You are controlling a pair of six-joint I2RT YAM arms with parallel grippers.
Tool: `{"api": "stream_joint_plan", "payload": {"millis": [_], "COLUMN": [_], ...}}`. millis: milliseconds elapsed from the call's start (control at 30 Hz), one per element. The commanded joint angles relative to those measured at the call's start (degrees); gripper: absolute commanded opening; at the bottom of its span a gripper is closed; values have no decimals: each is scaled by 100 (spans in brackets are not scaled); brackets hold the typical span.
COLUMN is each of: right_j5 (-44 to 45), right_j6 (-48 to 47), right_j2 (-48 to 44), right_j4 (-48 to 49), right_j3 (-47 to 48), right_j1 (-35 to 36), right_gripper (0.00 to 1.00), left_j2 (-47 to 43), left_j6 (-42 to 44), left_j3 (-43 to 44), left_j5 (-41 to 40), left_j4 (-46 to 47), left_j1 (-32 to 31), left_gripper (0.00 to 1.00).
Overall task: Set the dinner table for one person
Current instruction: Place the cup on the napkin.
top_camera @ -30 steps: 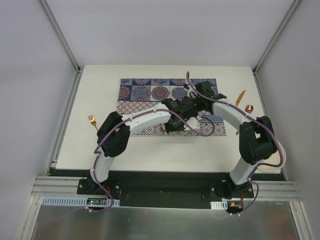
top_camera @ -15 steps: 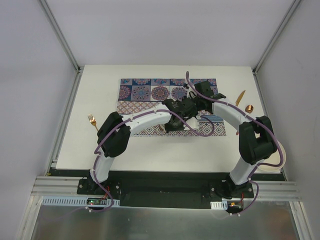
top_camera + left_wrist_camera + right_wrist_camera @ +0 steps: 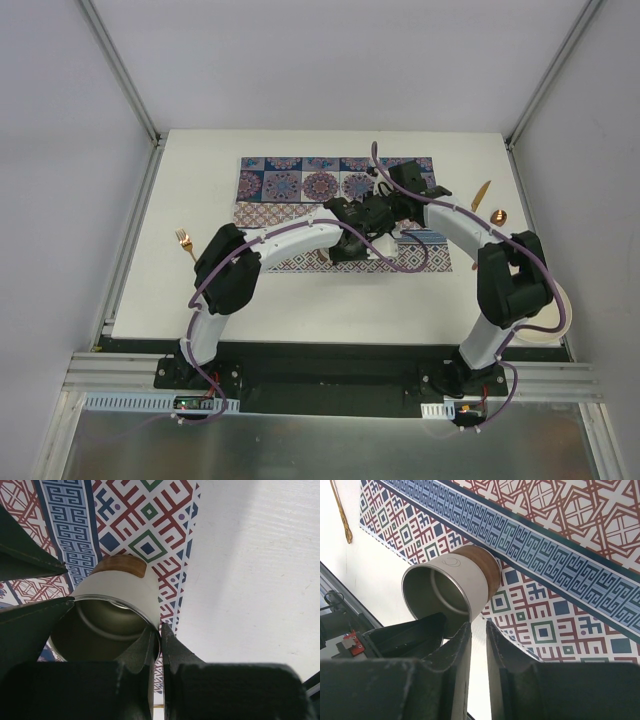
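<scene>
**A:** How far along is the setting?

**B:** Early, I'd say. The bench point(image 3: 238, 323) fills the middle of the overhead view, white and framed by rails. The patterned placemat point(image 3: 290, 180) lies flat on its far middle. That is the only piece that looks placed.

**A:** And the cup?

**B:** The cup point(image 3: 125, 587), white with a wooden base, is over the mat's near part, its mouth turned toward both wrist cameras. The left hand point(image 3: 159, 632) is pinched tight on its rim, one finger inside and one outside. The right hand point(image 3: 478, 627) is only narrowly parted, with nothing in the gap that I can see. The rim sits right at one of its fingertips. I can't tell whether the cup touches the mat.

**A:** What's left?

**B:** Most of it. The fork point(image 3: 184, 241) lies near the left edge, and the knife point(image 3: 482, 194) and spoon point(image 3: 499, 216) lie off the mat to the right. The plate point(image 3: 564, 312) sits at the near right corner, partly under the right arm. All four are yet to come to the mat, and the cup needs standing upright.
</scene>
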Motion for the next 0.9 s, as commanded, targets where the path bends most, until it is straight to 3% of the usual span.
{"api": "stream_joint_plan", "payload": {"millis": [0, 200, 867], "right_j5": [-1221, -1247, -1379], "right_j6": [14, 14, 120], "right_j2": [132, 132, 27], "right_j4": [-1468, -1460, -1222], "right_j3": [-149, -105, -202], "right_j1": [719, 728, 737], "right_gripper": [23, 29, 32], "left_j2": [-207, -329, -734], "left_j6": [-234, 30, 399], "left_j3": [410, 576, 910], "left_j5": [-899, -1083, -1330], "left_j4": [2359, 2360, 2333], "left_j1": [293, 293, 311], "left_gripper": [0, 0, 0]}}
